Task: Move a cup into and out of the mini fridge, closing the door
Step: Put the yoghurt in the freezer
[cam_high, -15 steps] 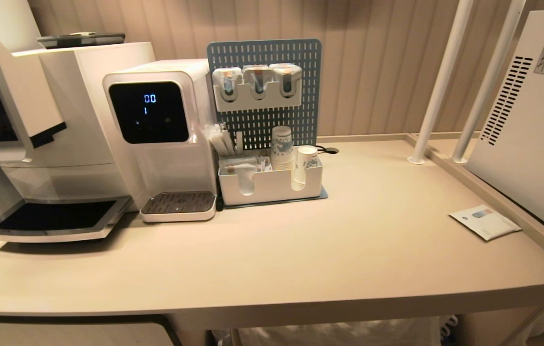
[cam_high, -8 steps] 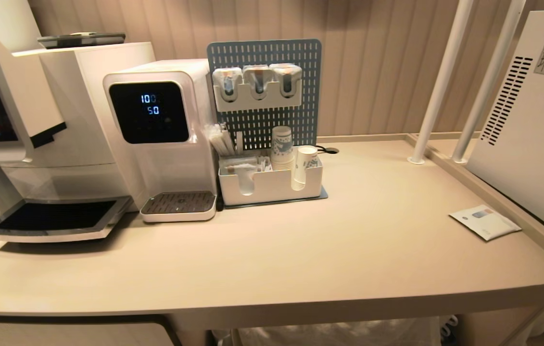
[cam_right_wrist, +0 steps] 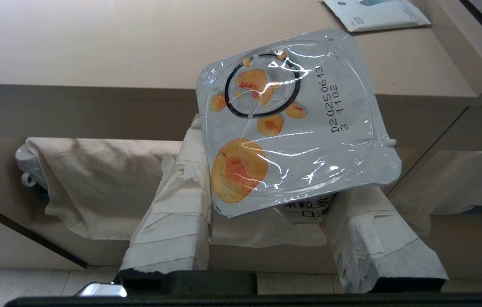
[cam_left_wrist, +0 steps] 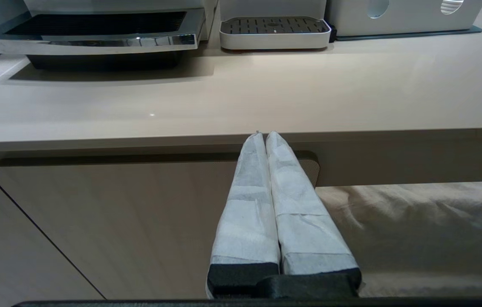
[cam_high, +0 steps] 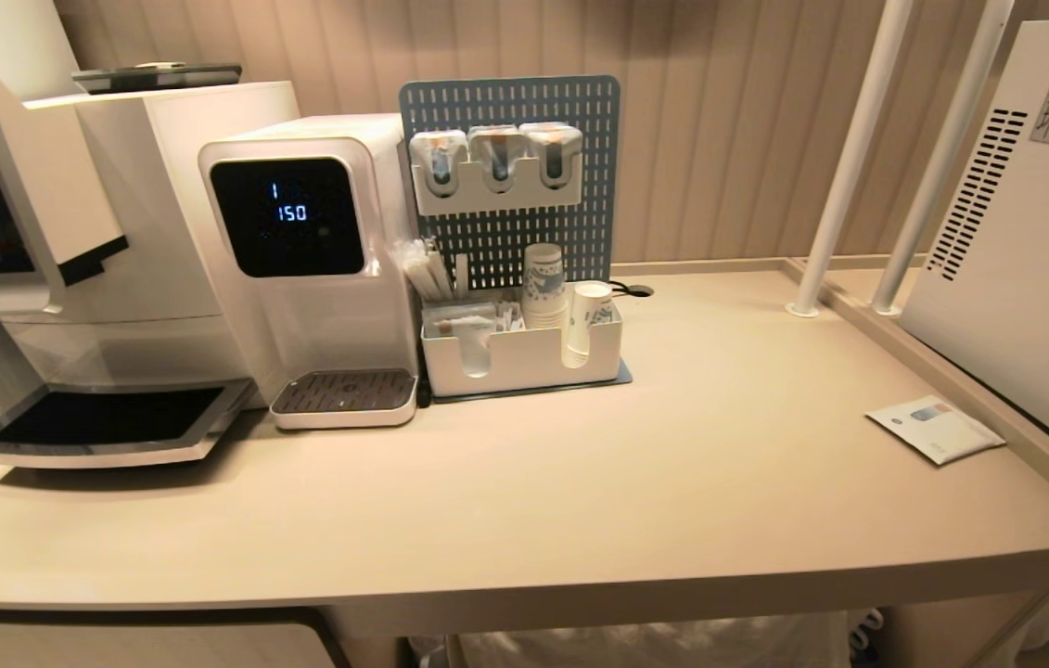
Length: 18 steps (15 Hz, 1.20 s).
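Observation:
In the right wrist view the cup point(cam_right_wrist: 292, 123), squat and white with orange fruit marks on its square foil lid, sits between my right gripper's point(cam_right_wrist: 272, 179) white-wrapped fingers point(cam_right_wrist: 172, 213). The gripper is shut on its body, in front of and below the counter's front edge point(cam_right_wrist: 96, 111). The mini fridge point(cam_high: 1034, 232) stands at the far right of the head view, showing its side with black vent slots and a sticker. Its door is out of view. My left gripper point(cam_left_wrist: 265, 134) is shut and empty, low in front of the counter edge. Neither arm shows in the head view.
On the counter point(cam_high: 672, 482) stand a coffee machine point(cam_high: 23, 278), a white water dispenser point(cam_high: 301, 260) and an organiser tray point(cam_high: 524, 357) with paper cups point(cam_high: 544, 283). A white packet point(cam_high: 937, 429) lies near the fridge. Two white poles point(cam_high: 844, 167) rise at the back right.
Only the digits on the water dispenser's screen differ. Nothing on the counter has moved.

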Available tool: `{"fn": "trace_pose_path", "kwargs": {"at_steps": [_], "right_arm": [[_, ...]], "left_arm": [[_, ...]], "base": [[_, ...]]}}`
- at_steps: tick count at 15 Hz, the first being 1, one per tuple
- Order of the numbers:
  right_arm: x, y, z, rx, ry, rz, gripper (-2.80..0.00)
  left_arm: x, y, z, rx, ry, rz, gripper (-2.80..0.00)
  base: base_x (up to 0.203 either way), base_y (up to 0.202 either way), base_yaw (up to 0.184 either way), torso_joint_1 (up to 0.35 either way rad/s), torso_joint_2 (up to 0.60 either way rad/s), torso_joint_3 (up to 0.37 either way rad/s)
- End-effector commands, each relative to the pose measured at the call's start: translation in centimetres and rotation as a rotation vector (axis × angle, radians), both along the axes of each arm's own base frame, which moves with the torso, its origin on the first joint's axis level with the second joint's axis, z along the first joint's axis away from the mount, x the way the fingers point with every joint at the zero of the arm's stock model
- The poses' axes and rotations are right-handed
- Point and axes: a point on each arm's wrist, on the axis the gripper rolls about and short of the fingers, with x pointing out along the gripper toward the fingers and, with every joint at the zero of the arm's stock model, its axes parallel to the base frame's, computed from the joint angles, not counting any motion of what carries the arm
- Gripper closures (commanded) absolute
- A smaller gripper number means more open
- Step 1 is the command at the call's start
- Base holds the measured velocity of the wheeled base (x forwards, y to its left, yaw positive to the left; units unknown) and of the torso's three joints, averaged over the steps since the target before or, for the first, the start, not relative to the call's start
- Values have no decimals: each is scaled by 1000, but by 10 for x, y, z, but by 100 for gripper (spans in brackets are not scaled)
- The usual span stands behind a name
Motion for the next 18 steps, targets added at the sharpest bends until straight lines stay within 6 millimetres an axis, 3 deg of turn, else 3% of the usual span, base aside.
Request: {"fn": "trace_pose_path", "kwargs": {"at_steps": [1, 12, 18], "right_arm": [[2, 0, -7, -5, -9, -2, 0], [3, 1, -9, -19, -40, 27, 0], [-19, 2, -18, -38, -156, -36, 0]], "left_arm": [[0, 0, 0, 0, 0, 0, 0], [0, 0, 0, 0, 0, 0, 0], [0, 0, 0, 0, 0, 0, 0]], "base": [[0, 0, 0, 0, 0, 0], [0, 0, 0, 0, 0, 0], [0, 0, 0, 0, 0, 0]]}}
